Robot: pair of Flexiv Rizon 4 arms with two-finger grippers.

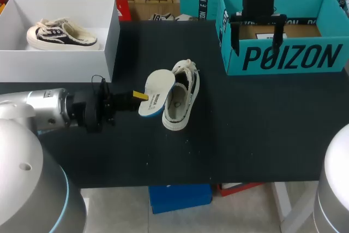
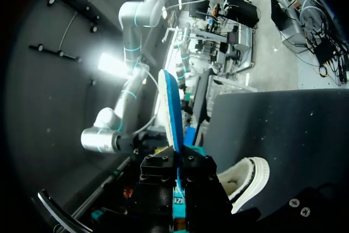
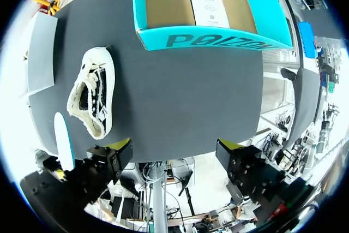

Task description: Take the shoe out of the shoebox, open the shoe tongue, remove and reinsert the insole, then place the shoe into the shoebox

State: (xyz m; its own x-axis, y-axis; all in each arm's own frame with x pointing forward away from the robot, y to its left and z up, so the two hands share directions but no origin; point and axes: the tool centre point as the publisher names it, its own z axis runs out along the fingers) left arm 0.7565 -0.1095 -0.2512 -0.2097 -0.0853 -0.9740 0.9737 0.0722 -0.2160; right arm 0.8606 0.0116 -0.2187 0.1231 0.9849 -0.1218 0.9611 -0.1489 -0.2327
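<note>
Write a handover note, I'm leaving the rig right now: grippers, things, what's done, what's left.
Left gripper: shut on the insole, held roughly flat beside the shoe.
Right gripper: open, holding nothing, above the teal shoebox.
Shoe: on the table, out of any box. A second shoe lies in the white box.
Done: shoe out, insole removed.
Left: reinsert the insole, box the shoe.

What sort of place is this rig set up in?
Probably a robot test bench: black table, teal shoebox, white box holding a second shoe, left gripper pinching an insole beside a loose shoe.
</note>
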